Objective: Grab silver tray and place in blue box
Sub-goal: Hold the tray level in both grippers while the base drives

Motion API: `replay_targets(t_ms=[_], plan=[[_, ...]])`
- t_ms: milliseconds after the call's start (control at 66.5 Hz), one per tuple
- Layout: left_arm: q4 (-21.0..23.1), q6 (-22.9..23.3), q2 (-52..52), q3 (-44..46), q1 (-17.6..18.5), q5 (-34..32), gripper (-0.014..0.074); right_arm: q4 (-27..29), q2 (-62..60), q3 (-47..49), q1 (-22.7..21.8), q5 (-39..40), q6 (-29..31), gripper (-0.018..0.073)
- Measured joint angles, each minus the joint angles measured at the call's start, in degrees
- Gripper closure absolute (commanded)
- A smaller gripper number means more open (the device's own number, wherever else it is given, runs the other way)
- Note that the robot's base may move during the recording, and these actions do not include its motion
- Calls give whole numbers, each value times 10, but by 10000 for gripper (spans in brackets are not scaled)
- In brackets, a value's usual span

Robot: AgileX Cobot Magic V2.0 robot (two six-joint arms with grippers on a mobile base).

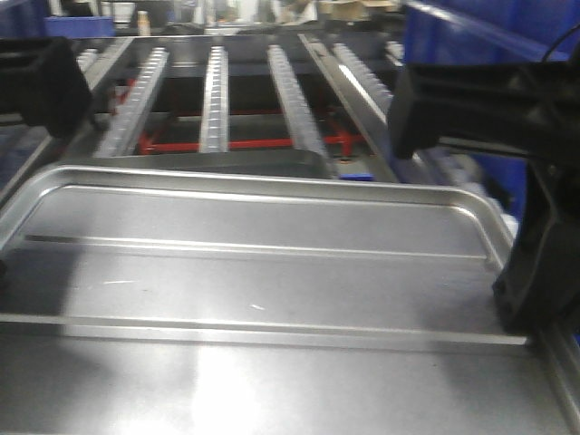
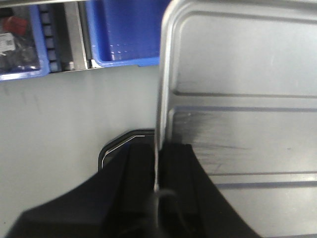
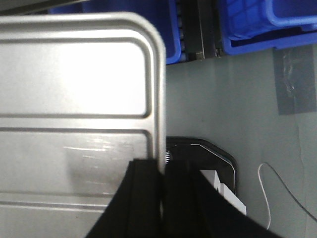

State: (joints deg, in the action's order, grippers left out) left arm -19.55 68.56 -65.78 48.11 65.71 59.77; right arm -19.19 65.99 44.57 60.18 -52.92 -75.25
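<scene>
Front view: tray (image 1: 272, 272) fills centre, left gripper (image 2: 157, 153) astride its 9 o'clock rim, right gripper (image 3: 162, 167) astride its 3 o'clock rim (one finger inside each rim, one outside), roller rails (image 1: 215, 100) behind at 12 o'clock, box (image 1: 489, 54) at 2 o'clock.

Left gripper (image 2: 157, 148) clamped on the silver tray (image 2: 242, 74) rim.
You've got one black finger each side of the tray's edge. The blue box (image 2: 126, 34) sits beyond the tray's rounded corner, and grey surface (image 2: 64, 114) fills the left.
</scene>
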Motion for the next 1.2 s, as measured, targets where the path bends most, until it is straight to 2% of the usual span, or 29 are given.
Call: replay_targets(t_ms=[1204], plan=[[1, 0, 1, 0, 0, 0, 610, 0, 0, 0, 0, 0, 0, 500]])
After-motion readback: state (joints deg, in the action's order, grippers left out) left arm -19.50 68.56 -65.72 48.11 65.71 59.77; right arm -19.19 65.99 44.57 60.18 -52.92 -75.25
